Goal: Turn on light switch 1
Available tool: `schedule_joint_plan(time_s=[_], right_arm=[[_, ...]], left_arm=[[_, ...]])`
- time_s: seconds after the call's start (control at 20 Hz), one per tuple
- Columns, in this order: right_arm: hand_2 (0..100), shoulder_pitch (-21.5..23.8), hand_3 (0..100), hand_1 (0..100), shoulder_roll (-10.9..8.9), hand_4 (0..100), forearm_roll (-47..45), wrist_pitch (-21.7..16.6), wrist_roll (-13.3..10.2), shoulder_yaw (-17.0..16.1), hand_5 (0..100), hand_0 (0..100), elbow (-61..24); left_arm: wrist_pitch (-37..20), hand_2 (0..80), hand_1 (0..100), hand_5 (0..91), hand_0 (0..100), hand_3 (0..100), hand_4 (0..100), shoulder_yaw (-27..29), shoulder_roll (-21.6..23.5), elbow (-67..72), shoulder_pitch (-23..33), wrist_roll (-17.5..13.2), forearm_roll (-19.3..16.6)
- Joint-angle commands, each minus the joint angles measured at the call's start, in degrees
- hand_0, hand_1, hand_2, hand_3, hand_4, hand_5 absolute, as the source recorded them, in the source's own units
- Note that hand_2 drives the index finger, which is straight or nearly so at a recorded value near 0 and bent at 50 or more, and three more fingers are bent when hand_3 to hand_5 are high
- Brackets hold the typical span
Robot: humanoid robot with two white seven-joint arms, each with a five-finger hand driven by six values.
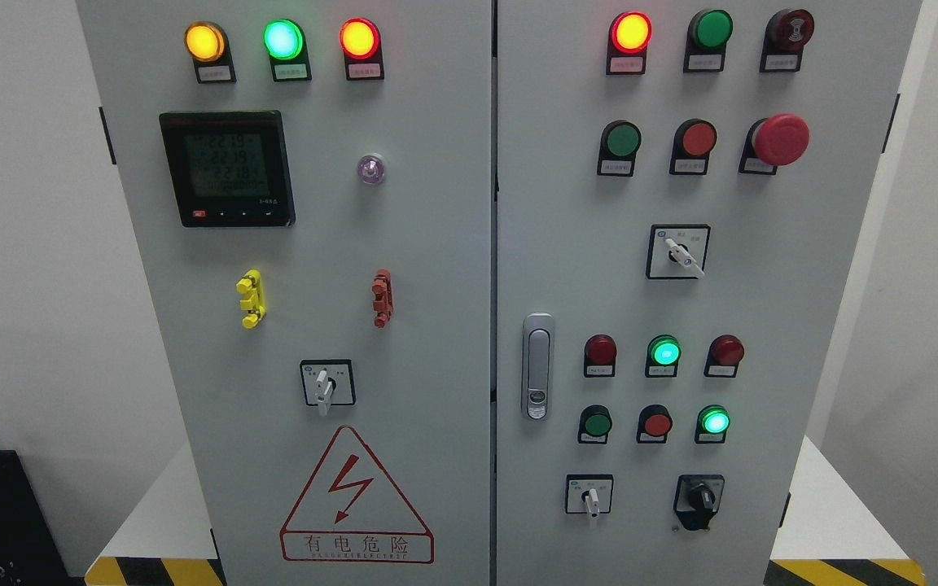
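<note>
Facing grey electrical cabinet (436, 244), 3 indicator lamps (282, 39) lit top left; hand state cannot be told, neither hand visible.

Grey two-door control cabinet (436, 244), lit indicator lamps (282, 38), rotary switches (323, 386), labels perhaps illegible.

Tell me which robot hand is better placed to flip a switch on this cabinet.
Cannot tell: neither robot hand is in view. By position alone, the left door's rotary switch would favour the left arm, the right door's switches the right. Which is switch 1 isn't readable.
</note>
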Motion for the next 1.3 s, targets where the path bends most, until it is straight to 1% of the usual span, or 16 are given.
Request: schedule_joint_plan(time_s=[0.0,0.15,0.25,0.35,0.4,0.5,0.65,0.85,1.0,1.05,1.2,1.25], right_arm=[[0,0.0,0,0,0.00,0,-1.4,0.0,0.0,0.0,0,0,0.0],[0,0.0,0,0,0.00,0,-1.4,0.0,0.0,0.0,0,0,0.0],[0,0.0,0,0,0.00,0,-1.4,0.0,0.0,0.0,0,0,0.0],[0,0.0,0,0,0.00,0,-1.4,0.0,0.0,0.0,0,0,0.0],[0,0.0,0,0,0.00,0,-1.4,0.0,0.0,0.0,0,0,0.0],[0,0.0,0,0,0.00,0,-1.4,0.0,0.0,0.0,0,0,0.0],[0,0.0,0,0,0.00,0,-1.4,0.0,0.0,0.0,0,0,0.0],[0,0.0,0,0,0.00,0,-1.4,0.0,0.0,0.0,0,0,0.0],[0,0.0,0,0,0.00,0,-1.4,0.0,0.0,0.0,0,0,0.0],[0,0.0,0,0,0.00,0,-1.4,0.0,0.0,0.0,0,0,0.0],[0,0.0,0,0,0.00,0,-1.4,0.0,0.0,0.0,0,0,0.0],[0,0.0,0,0,0.00,0,-1.4,0.0,0.0,0.0,0,0,0.0]], left_arm=[[0.0,0.0,4,0.0,22,0,0,1.6,-0.1,-0.7,0.0,0.0,1.8],[0.0,0.0,4,0.0,22,0,0,1.6,-0.1,-1.2,0.2,0.2,1.8],[0.0,0.0,4,0.0,22,0,0,1.6,-0.1,-1.4,0.3,0.9,1.8],[0.0,0.0,4,0.0,22,0,0,1.8,0.1,-4.8,1.0,1.3,1.7],[0.0,0.0,4,0.0,22,0,0,1.7,0.1,-7.8,2.5,2.0,1.7],[0.0,0.0,5,0.0,21,0,0,1.3,0.3,-16.3,7.3,3.5,1.0],[-0.3,0.0,6,0.0,21,0,0,1.2,0.9,-30.1,13.4,3.6,0.9],[-0.3,0.0,8,0.0,21,0,0,1.6,3.4,-46.2,17.4,3.6,0.8],[0.0,0.0,9,0.0,21,0,0,2.6,4.7,-58.2,19.3,3.6,0.6],[0.0,0.0,10,0.0,21,0,0,3.9,4.8,-62.8,19.5,3.5,-0.3],[0.0,0.0,11,0.0,22,0,0,6.3,5.4,-73.8,20.5,2.9,-6.0],[-0.2,0.0,12,0.0,23,0,0,7.0,5.5,-76.7,20.7,2.8,-6.8]])
